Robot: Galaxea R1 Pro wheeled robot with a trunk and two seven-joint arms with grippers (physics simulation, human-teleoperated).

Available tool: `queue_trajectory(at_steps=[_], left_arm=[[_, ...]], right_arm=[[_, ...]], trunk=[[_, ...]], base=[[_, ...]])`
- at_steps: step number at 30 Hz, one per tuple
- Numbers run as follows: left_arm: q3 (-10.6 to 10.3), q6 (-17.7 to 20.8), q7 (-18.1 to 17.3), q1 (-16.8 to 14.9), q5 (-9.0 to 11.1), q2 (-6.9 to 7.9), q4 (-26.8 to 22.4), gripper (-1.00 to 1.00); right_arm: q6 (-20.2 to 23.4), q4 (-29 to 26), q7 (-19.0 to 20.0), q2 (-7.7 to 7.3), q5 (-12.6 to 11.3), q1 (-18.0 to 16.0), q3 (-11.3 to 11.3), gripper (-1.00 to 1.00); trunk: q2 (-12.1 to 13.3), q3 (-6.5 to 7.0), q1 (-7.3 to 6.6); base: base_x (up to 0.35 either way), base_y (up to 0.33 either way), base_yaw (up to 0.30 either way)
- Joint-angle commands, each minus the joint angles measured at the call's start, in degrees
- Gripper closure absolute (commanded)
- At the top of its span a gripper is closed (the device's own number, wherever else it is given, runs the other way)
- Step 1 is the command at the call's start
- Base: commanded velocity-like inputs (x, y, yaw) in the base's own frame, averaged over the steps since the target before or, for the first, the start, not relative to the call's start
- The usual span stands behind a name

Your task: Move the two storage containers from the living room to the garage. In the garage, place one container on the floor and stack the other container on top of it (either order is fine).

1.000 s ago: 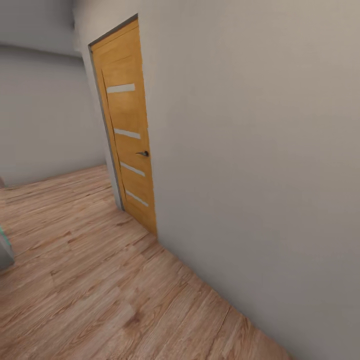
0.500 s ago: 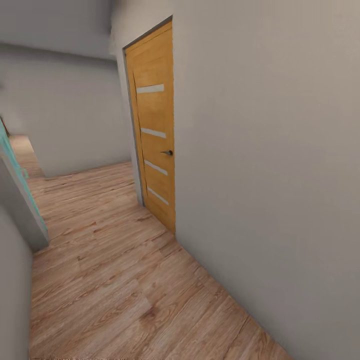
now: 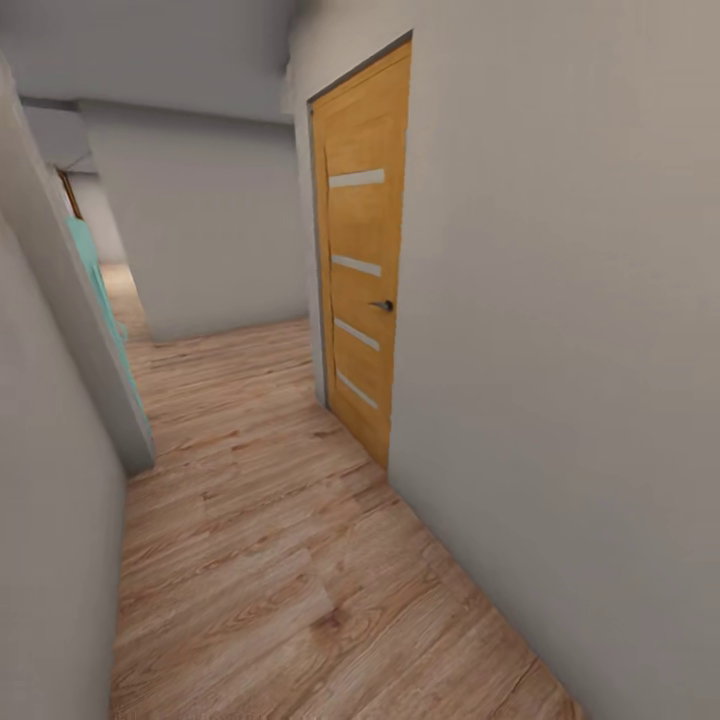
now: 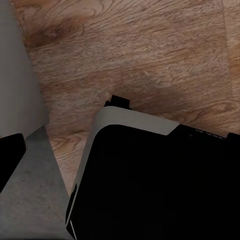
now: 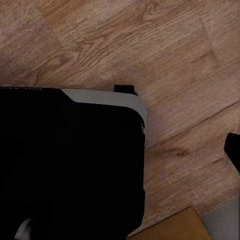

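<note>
- A light wood-plank floor (image 3: 270,520) runs down a narrow corridor between grey walls (image 3: 560,350).
- An orange wooden door (image 3: 365,290) stands closed in the wall at the corridor's right, its foot at floor level.
- In the left wrist view, the robot's black, grey-edged base (image 4: 160,185) sits over the planks (image 4: 130,45).

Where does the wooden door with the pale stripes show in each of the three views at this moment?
Head view: the wooden door stands shut in the right-hand wall, right of centre, dark handle at mid height.
Left wrist view: I can't find the door among the wood-plank floor, grey wall and the robot's dark base.
Right wrist view: an orange-brown corner at the lower edge may be the door; uncertain.
Shared landmark: the wood-plank floor.
</note>
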Motion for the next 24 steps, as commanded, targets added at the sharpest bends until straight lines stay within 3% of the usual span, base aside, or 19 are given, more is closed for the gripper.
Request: queue_trajectory(at_steps=[1, 21, 24], left_arm=[[-0.48, -0.13, 0.16, -0.04, 0.41, -0.01, 0.02, -1.00], [-0.45, -0.13, 0.18, -0.04, 0.41, 0.06, 0.02, -1.00], [-0.46, -0.13, 0.17, -0.04, 0.41, 0.06, 0.02, -1.00]], right_arm=[[-0.33, 0.17, -0.09, 0.04, -0.54, -0.06, 0.49, -1.00], [-0.31, 0.17, -0.09, 0.06, -0.51, -0.06, 0.50, -1.00], [-0.32, 0.17, -0.09, -0.06, -0.71, -0.06, 0.50, -1.00]], trunk=[[-0.07, -0.08, 0.01], [-0.07, -0.08, 0.01], [-0.07, -0.08, 0.01]], base=[[0.000, 0.000, 0.300], [0.000, 0.000, 0.300], [0.000, 0.000, 0.125]])
